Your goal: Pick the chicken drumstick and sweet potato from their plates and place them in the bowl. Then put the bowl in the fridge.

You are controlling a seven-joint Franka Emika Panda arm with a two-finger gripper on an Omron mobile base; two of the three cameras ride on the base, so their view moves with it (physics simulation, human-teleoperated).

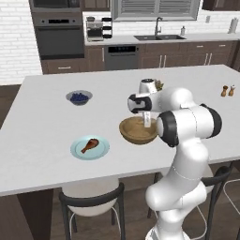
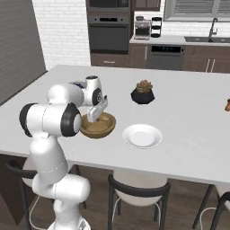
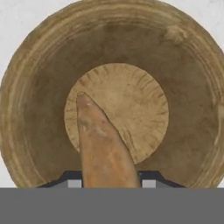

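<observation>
The sweet potato (image 3: pixel 101 144) is clamped between the jaws of the gripper (image 1: pixel 147 123), which points down over the wooden bowl (image 1: pixel 138 131). Bowl interior appears empty. The drumstick (image 1: pixel 90 145) lies on the blue plate (image 1: pixel 90 148).

The bowl (image 1: pixel 138 131) is sitting near the table's (image 1: pixel 42 154) front edge, between the drumstick's plate (image 1: pixel 90 148) on its left and another plate (image 2: pixel 142 135) on its right; the sweet potato (image 3: pixel 103 146) is hanging over the bowl's middle.
</observation>
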